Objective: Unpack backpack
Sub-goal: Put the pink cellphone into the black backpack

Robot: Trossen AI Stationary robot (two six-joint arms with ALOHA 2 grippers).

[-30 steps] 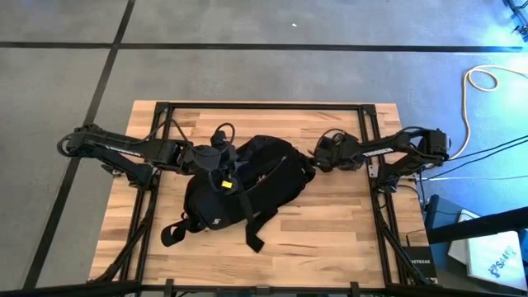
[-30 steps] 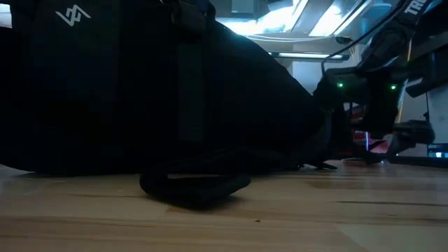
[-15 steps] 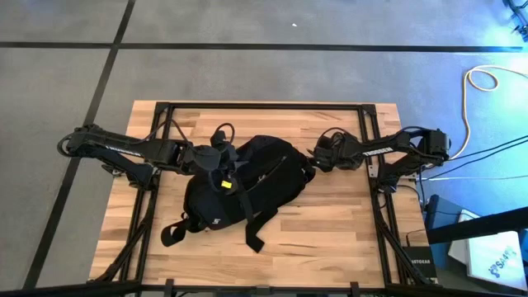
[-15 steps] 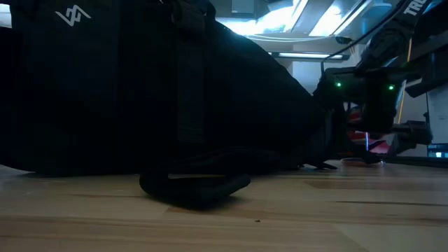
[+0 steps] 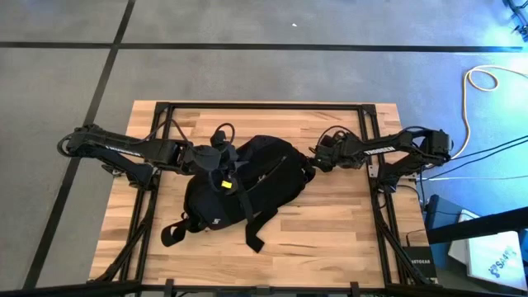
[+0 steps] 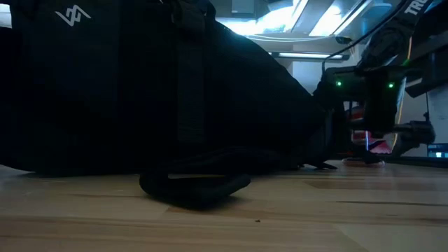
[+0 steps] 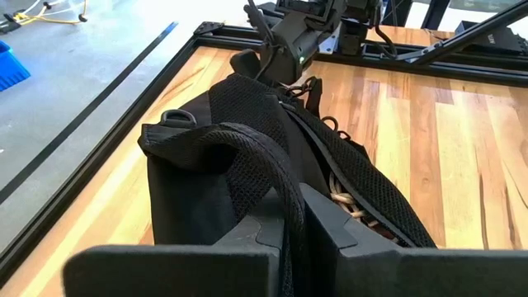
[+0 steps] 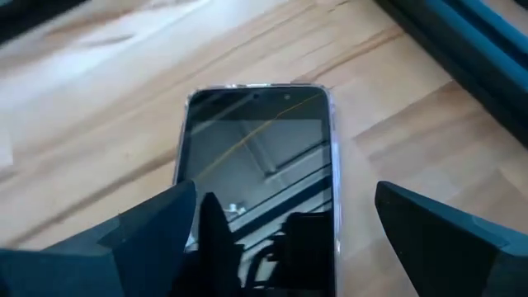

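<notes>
High view: black backpack (image 5: 239,190) lies near the middle of the wooden table (image 5: 330,223), straps trailing toward the front-left, a small yellow tag (image 5: 223,184) on top. Left gripper (image 5: 216,169) sits over the pack's upper-left part, fingers pinched tight on a mesh strap (image 7: 264,177); left wrist view shows the strap running between the two dark fingers (image 7: 330,227), w/ the pack's zip gaping and some cord visible inside. Right gripper (image 5: 317,158) is at the pack's right end, close beside it, low over the table. Right wrist view: fingers (image 8: 157,223) spread wide, nothing between them, and a phone (image 8: 256,165) w/ clear case lies flat on the wood directly below, screen up, glass reflecting ceiling. Phone isn't visible in the high view, so can't tell exactly how near the pack it lies. Low view: pack (image 6: 140,91) fills most of the left & centre, white logo at upper left, one strap loop (image 6: 196,185) resting on the table in front; right arm w/ green lights at the right behind it.
</notes>
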